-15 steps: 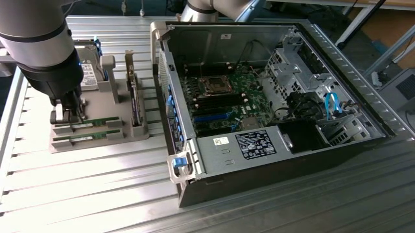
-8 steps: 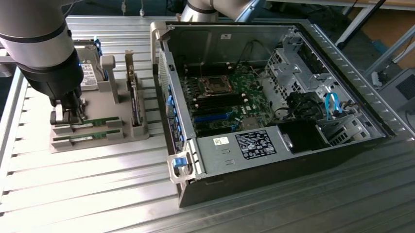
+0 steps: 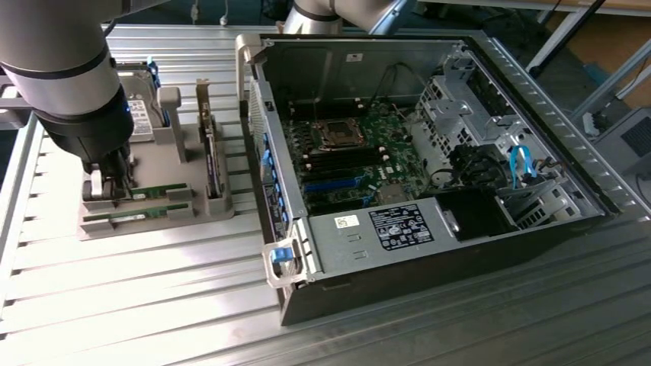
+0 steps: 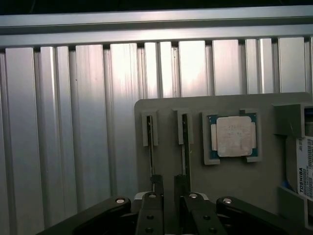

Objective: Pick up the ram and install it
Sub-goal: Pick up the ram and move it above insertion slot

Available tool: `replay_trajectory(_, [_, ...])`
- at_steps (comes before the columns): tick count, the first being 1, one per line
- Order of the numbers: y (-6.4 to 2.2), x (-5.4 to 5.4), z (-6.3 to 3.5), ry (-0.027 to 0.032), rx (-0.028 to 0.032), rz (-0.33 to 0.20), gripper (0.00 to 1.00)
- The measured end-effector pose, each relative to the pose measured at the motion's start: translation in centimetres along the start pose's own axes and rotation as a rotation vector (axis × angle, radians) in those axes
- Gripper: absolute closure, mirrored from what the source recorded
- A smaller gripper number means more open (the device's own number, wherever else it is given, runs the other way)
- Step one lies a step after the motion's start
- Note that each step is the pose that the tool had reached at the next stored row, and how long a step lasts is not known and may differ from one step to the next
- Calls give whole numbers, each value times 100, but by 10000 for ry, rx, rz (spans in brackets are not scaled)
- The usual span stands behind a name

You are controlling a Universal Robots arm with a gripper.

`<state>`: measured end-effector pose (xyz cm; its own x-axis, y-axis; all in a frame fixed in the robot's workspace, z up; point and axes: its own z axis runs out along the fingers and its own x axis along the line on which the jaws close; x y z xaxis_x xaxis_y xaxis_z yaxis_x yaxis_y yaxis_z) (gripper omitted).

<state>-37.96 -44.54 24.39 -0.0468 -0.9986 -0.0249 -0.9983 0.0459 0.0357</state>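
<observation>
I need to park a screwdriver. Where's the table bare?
Bare: the ribbed aluminium table in the exterior view's lower left, between the grey parts holder and the open black computer case's near corner. Crowded: the narrow gap between holder and case, and the holder itself, where the pincer hangs at the green ram sticks.

We are viewing a brightly lit workbench. Light is falling from above and washing out the ribbed metal table at the exterior view's left, where white glare is spreading around the grey holder. The robot arm is catching a soft sheen on its silver sleeve. The open computer case is looking dimmer inside, and its near outer wall is lying almost black in shadow. In the wrist view, pale reflections are streaking the table slats, while the gripper is showing as a dark shape.
</observation>
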Motion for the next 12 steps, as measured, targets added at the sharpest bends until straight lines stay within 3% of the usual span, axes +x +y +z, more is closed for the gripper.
replay_trajectory(12, [-6, 18, 165, 0, 0, 0, 76])
